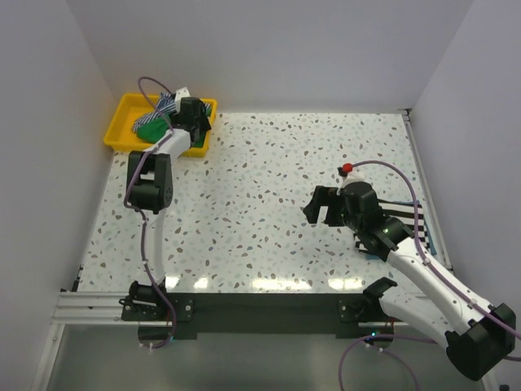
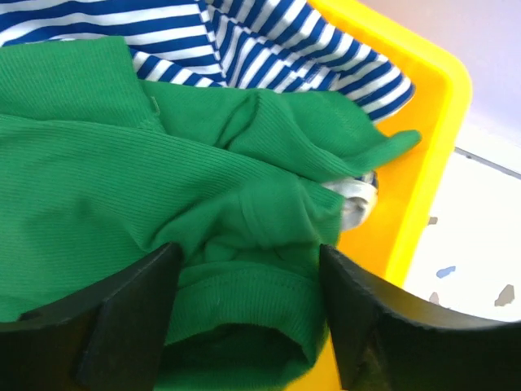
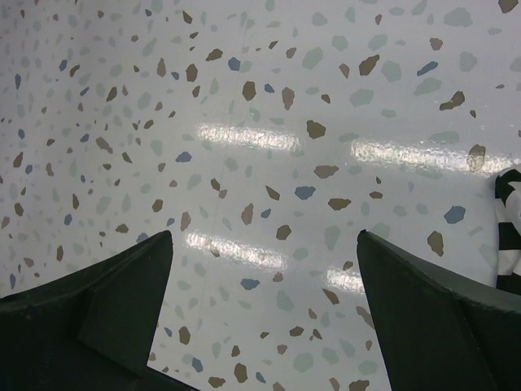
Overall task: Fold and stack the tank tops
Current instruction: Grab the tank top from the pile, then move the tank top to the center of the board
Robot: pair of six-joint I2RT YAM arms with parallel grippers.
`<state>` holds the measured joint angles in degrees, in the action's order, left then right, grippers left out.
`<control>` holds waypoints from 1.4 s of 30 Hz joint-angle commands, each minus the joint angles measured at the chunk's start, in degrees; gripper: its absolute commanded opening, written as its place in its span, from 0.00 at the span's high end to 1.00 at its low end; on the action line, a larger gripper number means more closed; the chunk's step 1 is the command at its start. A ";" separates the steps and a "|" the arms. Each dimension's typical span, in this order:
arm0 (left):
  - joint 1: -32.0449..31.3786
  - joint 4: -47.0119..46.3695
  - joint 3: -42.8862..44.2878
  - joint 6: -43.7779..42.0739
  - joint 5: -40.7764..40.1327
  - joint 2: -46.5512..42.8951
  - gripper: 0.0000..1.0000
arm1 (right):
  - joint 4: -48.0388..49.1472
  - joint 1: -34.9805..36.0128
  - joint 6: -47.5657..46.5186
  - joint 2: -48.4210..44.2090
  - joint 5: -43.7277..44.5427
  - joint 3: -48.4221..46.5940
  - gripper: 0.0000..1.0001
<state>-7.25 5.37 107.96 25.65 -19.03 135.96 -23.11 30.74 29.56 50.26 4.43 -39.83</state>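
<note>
The bright green tank top (image 2: 122, 179) lies crumpled in the yellow tray (image 2: 431, 122), with the thin blue-and-white striped tank top (image 2: 269, 41) under it at the back. My left gripper (image 2: 248, 269) is down in the tray (image 1: 122, 110), open, its fingers standing either side of a rolled green hem. In the top view it (image 1: 186, 114) sits over the green cloth (image 1: 151, 128). My right gripper (image 1: 320, 205) hangs open over bare table, nothing between its fingers (image 3: 122, 301). The broad black-and-white striped tank top (image 1: 407, 216) lies right of it, partly under the arm; its edge (image 3: 511, 236) shows.
The tray stands in the table's far left corner against the white walls. Speckled tabletop (image 3: 260, 98) stretches between the two arms. A small grey-white piece (image 2: 358, 195) pokes out beside the green cloth near the tray wall.
</note>
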 commanded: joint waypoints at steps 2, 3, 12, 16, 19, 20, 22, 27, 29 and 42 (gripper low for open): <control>0.21 -1.94 2.17 2.21 1.80 1.06 0.31 | 1.40 0.28 -1.17 0.80 -1.26 0.11 0.01; 0.21 -2.11 2.25 2.30 1.80 1.23 0.33 | 1.40 0.20 -1.09 0.80 -1.35 0.02 0.01; 0.74 -4.48 3.57 2.21 1.01 -2.45 0.96 | 1.14 0.28 -1.26 0.63 -0.74 -0.16 0.01; 0.83 -7.21 3.66 0.20 0.48 -7.89 1.00 | 1.75 0.28 -1.79 0.63 -0.38 -0.51 0.01; 0.83 -8.44 4.62 -2.09 -0.13 -11.58 1.00 | 2.37 0.28 -1.96 0.54 -0.12 -0.77 0.01; 0.74 -8.44 5.23 -3.31 -0.31 -12.47 1.00 | 2.63 0.28 -1.79 0.63 -0.12 -0.77 0.01; 0.83 -8.35 6.73 -4.81 0.21 -15.27 1.00 | 4.03 0.20 -1.70 0.80 -0.03 -0.42 0.01; 0.74 -9.23 7.44 -5.96 5.48 -21.78 1.00 | 6.15 0.37 -1.70 2.91 0.32 -1.30 0.01; 0.65 -9.84 7.61 -6.05 10.29 -25.21 1.00 | 6.59 0.20 -2.14 4.05 0.67 -2.52 0.01; -20.34 -10.20 5.15 -14.92 12.79 -46.47 1.00 | 7.38 0.28 -3.90 4.23 5.07 -7.98 0.01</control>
<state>-23.55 -0.16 113.40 13.72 -7.44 95.33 -18.02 30.81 26.89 55.83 7.75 -44.82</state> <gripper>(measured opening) 0.087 0.985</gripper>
